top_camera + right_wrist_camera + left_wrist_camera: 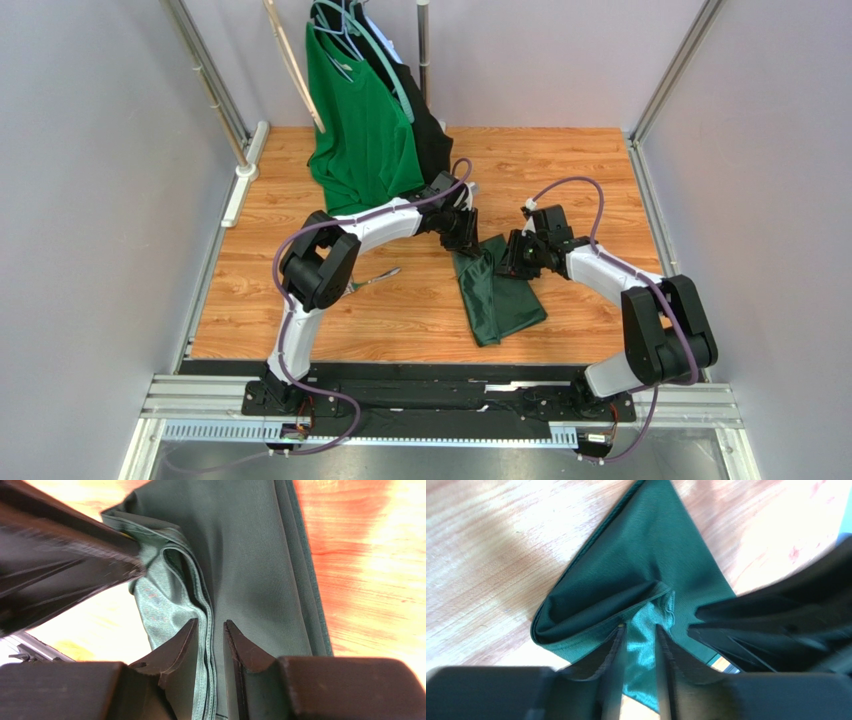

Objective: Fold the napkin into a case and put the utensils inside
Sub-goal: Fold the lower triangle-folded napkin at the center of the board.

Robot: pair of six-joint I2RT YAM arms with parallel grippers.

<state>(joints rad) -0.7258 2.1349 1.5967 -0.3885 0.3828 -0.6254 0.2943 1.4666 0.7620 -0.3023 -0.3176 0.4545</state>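
Left wrist view: left jaws stood parted, released, over the folded napkin (641, 555); right jaws likewise, astride its hem.

left arm (385, 222): white link shells, black joint housings, left of frame | right arm (600, 268): same white-and-black build, right of frame | cables (570, 181): purple, looped loosely outside each arm | bases (265, 395): black, bottom of frame | fingers (615, 652): black, wedge-shaped, ribbed inner faces
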